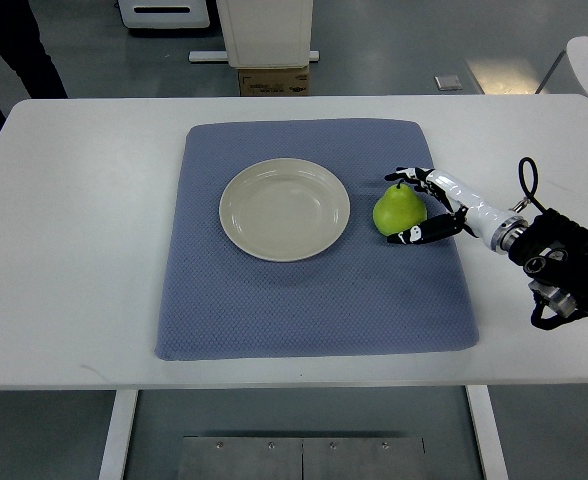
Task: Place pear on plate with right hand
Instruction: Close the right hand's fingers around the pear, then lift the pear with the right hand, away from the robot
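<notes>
A green pear (398, 209) stands on the blue mat (314, 290), just right of the cream plate (284, 208), which holds nothing. My right hand (424, 205) reaches in from the right edge. Its black-tipped fingers (406, 175) curve over the pear's far side and the thumb (414, 236) lies along its near side, so the hand cups the fruit from the right. The pear still rests on the mat. My left arm is out of the picture.
The mat lies in the middle of a white table (74, 250). A person's dark-clothed legs (14, 55) stand beyond the far left corner. A white machine base with a cardboard box (272, 78) stands behind the table.
</notes>
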Controlling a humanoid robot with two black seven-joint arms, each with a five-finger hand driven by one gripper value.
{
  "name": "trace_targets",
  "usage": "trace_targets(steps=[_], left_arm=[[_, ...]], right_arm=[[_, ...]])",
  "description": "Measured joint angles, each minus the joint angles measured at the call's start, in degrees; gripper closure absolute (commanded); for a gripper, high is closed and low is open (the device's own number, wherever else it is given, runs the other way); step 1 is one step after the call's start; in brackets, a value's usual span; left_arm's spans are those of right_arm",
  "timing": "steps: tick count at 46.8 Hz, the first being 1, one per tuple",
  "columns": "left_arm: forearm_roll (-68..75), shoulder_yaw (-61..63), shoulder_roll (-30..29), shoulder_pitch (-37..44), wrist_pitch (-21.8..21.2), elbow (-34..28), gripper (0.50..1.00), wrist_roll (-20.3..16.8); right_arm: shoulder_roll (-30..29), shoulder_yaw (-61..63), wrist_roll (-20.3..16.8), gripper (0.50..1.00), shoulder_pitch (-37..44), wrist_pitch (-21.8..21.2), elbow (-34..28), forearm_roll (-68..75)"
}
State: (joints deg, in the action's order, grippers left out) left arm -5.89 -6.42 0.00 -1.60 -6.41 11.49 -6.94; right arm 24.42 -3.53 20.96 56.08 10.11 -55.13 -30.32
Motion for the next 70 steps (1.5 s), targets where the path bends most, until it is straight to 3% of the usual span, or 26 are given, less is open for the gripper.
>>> trace_targets(steps=[9,25,39,70], left_arm=[[0.0,0.0,0.0,0.0,0.0,0.0,0.500,0.0],[0.0,0.0,0.0,0.0,0.0,0.0,0.500,0.0],[0.0,0.0,0.0,0.0,0.0,0.0,0.500,0.0],[0.0,0.0,0.0,0.0,0.0,0.0,0.500,0.0]], right_arm=[[-0.2,-0.4,-0.6,0.659,0.5,0.1,0.0,-0.1],[-1.2,-5.2,-0.3,0.724,2.5,2.8,0.5,-0.1],[-1.7,-5.7,-0.2,1.000,2.6,3.5,0.7,-0.1],[-1.7,-5.2,-0.1,1.000,4.6,5.5,0.9,0.6]])
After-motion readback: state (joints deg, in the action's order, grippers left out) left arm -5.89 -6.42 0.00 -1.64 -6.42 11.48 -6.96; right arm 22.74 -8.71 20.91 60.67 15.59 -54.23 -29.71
